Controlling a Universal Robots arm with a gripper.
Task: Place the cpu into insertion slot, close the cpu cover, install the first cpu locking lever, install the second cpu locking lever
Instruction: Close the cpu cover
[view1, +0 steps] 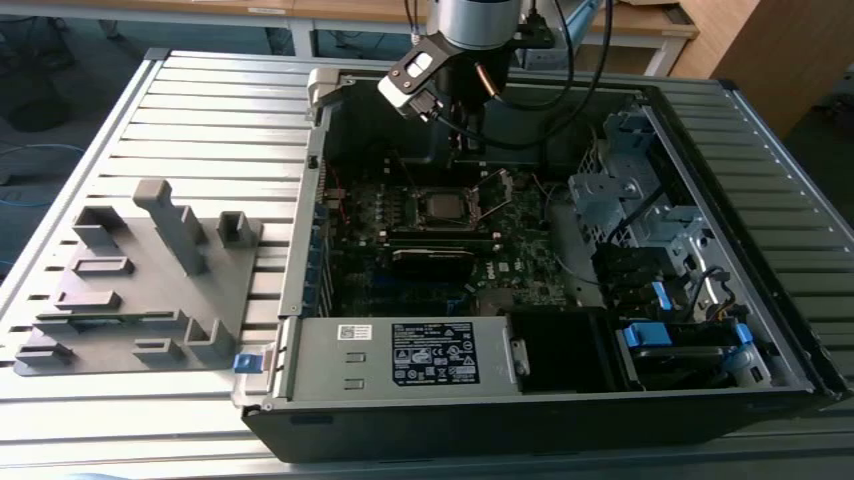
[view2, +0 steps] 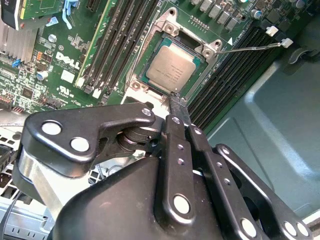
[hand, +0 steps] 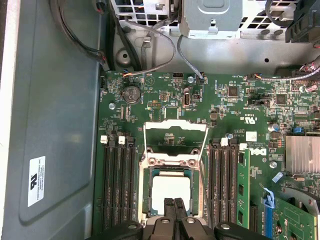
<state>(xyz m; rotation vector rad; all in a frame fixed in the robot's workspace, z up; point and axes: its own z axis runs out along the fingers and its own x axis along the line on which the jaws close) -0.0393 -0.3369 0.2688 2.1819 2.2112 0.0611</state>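
Second wrist view checked. Found cpu (view2: 172, 69) lying flat inside insertion slot (view2: 167, 24), so placement judged done. Noted cpu cover (hand: 175, 125) lying open in first wrist view, hinged away from slot, presumably to leave it free. Recorded gripper (view2: 176, 102) pinched together, holding nothing, tips at one edge of cpu.
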